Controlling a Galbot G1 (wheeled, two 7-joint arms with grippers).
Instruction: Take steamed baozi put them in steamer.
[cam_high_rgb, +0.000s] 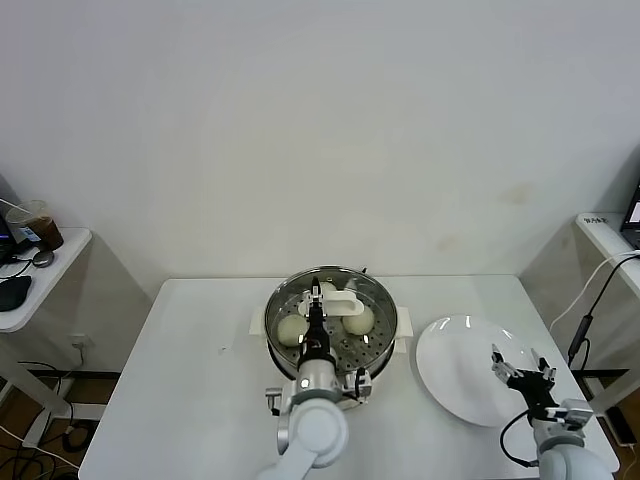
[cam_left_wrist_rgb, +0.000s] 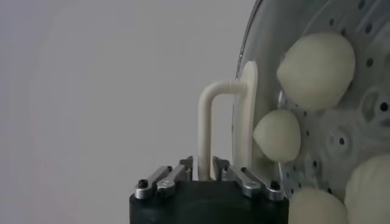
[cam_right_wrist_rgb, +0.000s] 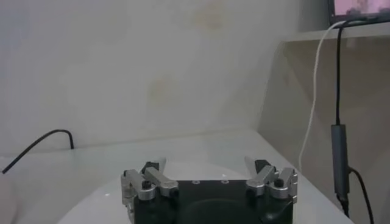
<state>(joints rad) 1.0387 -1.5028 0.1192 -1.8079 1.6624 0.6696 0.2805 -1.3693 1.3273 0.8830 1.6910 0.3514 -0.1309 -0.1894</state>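
Note:
The steamer (cam_high_rgb: 274, 322) stands mid-table with the round glass lid (cam_high_rgb: 383, 305) lying over it. Through the glass I see steamed baozi (cam_high_rgb: 291, 331) on the perforated tray (cam_left_wrist_rgb: 356, 137). The left wrist view shows several of them (cam_left_wrist_rgb: 317, 61). My left gripper (cam_high_rgb: 316, 312) reaches in over the steamer's near rim. Its fingers press both sides of the lid's cream handle (cam_left_wrist_rgb: 207, 122), and the gripper (cam_left_wrist_rgb: 206, 171) is shut on it. My right gripper (cam_high_rgb: 520, 362) hovers open and holds nothing, just above the white plate (cam_high_rgb: 455, 385).
The plate (cam_right_wrist_rgb: 91, 198) lies to the right of the steamer, near the table's right edge. A side table with a cup (cam_high_rgb: 38, 226) stands at far left. A shelf with a hanging cable (cam_high_rgb: 585, 320) is at far right.

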